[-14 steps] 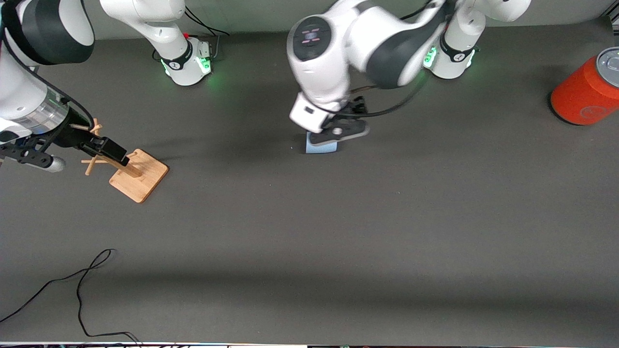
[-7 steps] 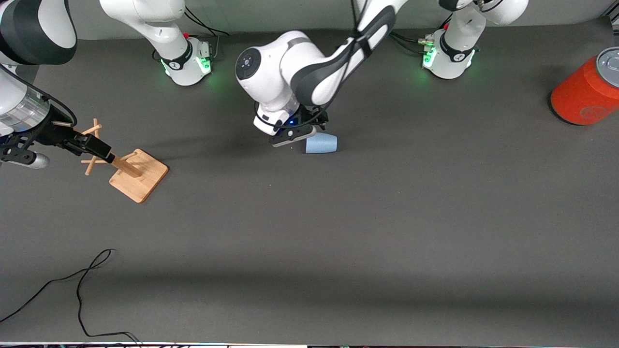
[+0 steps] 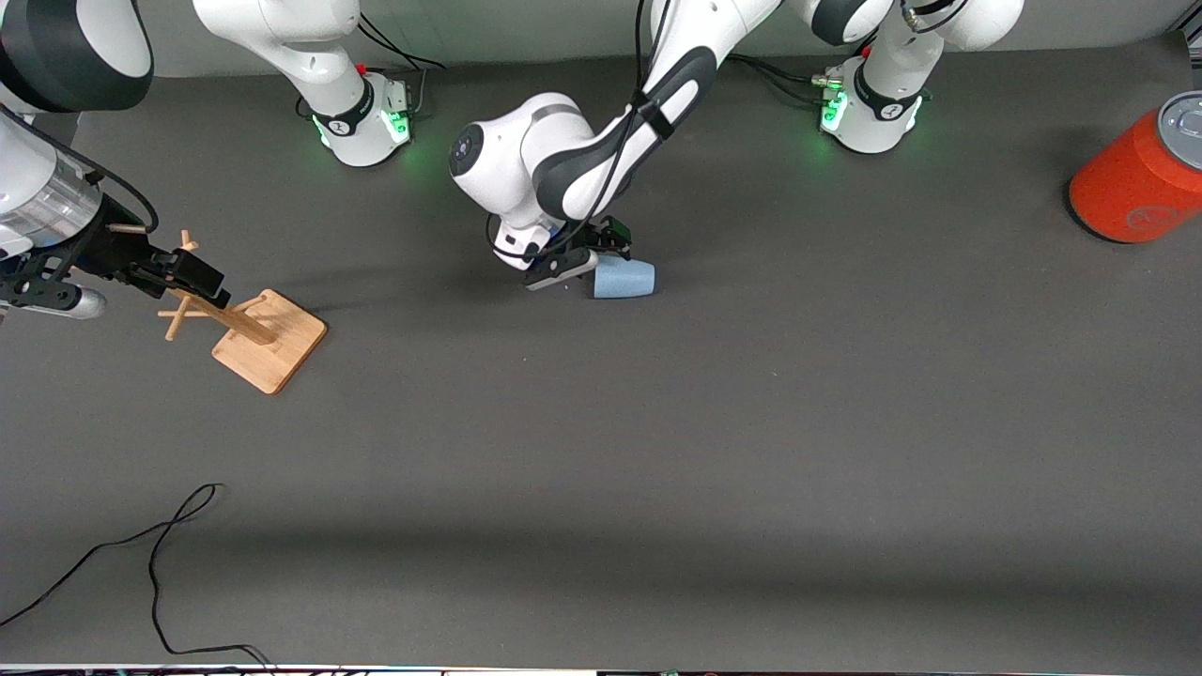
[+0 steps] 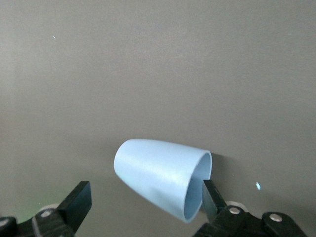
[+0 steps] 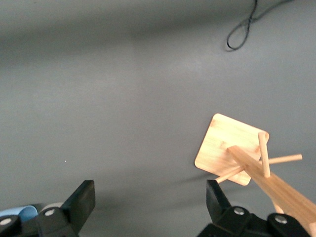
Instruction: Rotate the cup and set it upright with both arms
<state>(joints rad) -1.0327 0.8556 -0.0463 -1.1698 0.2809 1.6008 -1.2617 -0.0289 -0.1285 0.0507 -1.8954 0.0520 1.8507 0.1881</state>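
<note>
Cup (image 3: 624,279) lay on its side on the surface (image 3: 657,451), midway between the two arm bases, open mouth toward the right arm's end. Left tool (image 3: 584,262) was low at the cup's mouth, fingers (image 4: 213,197) spread wide; one finger sat at the rim, contact uncertain, nothing pinched. Right tool (image 3: 178,272) hung over the wooden peg rack (image 3: 252,330), fingers (image 5: 84,200) spread, holding nothing. Orange can (image 3: 1141,174) stood at the left arm's end of the surface.
</note>
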